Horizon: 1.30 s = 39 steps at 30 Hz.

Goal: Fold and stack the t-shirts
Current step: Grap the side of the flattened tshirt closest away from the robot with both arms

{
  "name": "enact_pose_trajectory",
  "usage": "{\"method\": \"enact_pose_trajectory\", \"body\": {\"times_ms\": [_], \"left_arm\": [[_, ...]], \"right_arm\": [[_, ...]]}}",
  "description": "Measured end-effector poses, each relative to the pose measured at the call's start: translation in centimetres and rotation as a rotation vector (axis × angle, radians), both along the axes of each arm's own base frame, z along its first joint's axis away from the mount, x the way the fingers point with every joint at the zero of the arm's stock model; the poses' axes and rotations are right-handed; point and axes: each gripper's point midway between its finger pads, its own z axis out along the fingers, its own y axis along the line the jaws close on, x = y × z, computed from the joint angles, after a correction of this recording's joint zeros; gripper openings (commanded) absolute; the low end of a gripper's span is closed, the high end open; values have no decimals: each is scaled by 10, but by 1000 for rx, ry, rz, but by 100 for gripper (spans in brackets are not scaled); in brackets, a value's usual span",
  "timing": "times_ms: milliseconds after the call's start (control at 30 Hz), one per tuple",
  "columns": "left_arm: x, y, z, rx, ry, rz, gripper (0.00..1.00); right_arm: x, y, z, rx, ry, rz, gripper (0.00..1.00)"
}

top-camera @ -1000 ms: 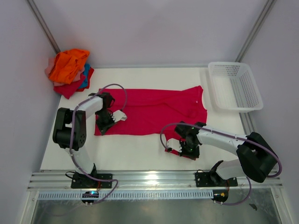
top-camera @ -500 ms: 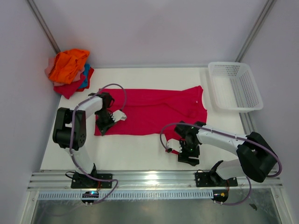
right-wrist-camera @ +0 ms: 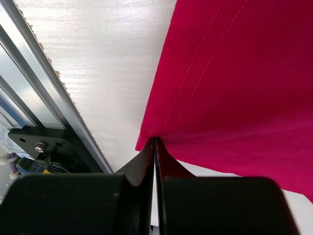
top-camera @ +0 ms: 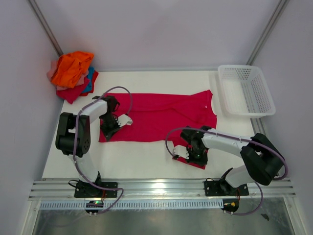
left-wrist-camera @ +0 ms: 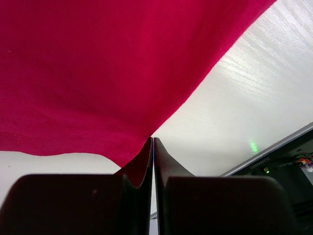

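Top external: crimson t-shirt (top-camera: 161,115) lies spread flat on the bench (top-camera: 137,156). Left hand (left-wrist-camera: 152,147) pinched shut on its hem corner; right hand (right-wrist-camera: 155,147) pinched shut on a stitched near edge. Cloth looks light and limp and will likely sag; grip at corners and hems.

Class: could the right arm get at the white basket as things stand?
Probably yes: the white basket sits on its side, nothing tall between. But the right gripper is shut on the crimson t-shirt, which it would drag.
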Motion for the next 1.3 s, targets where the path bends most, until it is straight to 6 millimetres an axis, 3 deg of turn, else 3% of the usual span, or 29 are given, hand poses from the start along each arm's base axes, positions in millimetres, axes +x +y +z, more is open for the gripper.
{"method": "enact_pose_trajectory", "body": {"times_ms": [133,167,233,267,600,900,1300], "left_arm": [[4,-1,1,-1,-4,1,0],[5,-1,1,-2,-5,1,0],[5,-1,1,-2,-5,1,0],[5,-1,1,-3,-5,1,0],[5,-3,-3,-11,10,7,0],[13,-4,-3,-16,8,13,0],[14,-4,-4,-14,17,14,0]], "right_arm": [[0,0,0,-2,-2,0,5],[0,0,0,-3,-3,-1,22],[-1,-1,1,-11,2,-11,80],[-4,-3,4,-21,14,-19,95],[11,0,26,50,-115,27,97],[23,2,31,69,-196,29,96],[2,-17,10,-16,-85,68,94]]}}
